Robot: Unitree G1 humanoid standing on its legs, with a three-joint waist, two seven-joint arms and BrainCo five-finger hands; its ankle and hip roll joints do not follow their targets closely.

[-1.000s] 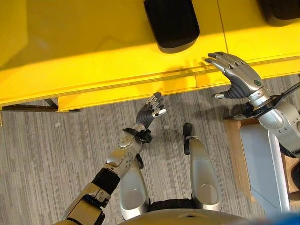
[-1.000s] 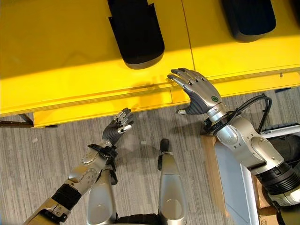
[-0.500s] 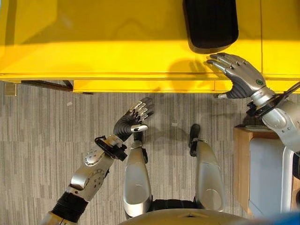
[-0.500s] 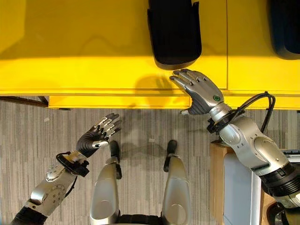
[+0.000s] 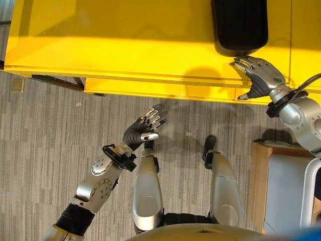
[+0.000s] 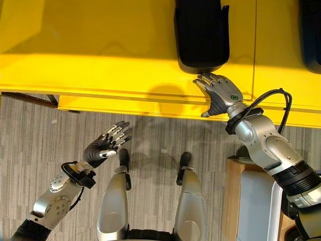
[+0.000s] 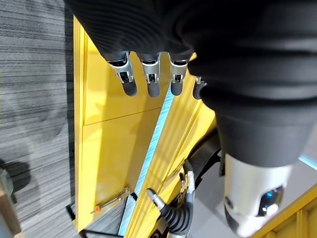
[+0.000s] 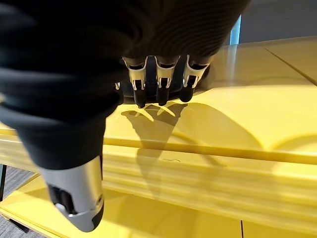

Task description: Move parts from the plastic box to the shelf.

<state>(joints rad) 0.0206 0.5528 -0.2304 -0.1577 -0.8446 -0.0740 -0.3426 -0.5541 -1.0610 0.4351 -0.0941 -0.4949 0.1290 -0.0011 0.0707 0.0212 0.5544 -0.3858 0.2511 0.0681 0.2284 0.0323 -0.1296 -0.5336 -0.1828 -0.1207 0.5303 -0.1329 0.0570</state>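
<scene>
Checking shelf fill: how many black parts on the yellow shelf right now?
2. One black part lies just beyond the right hand; a second black part is cut off at the far right edge. More may lie out of view.

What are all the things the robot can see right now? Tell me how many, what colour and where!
Shelf: one, bright yellow, across the top of the head views, with a lower yellow level showing under its front edge.
Parts: two, black. One lies on the shelf just past the right hand's fingertips; the other is cut off at the far right edge of the right eye view.
Floor: grey striped, below the shelf.
Wooden stand: one, light brown, at lower right, with a pale grey thing on it.
Left hand: silver and dark, open, over the floor, holding nothing.
Right hand: silver and dark, open, fingers spread over the shelf's front edge.
</scene>
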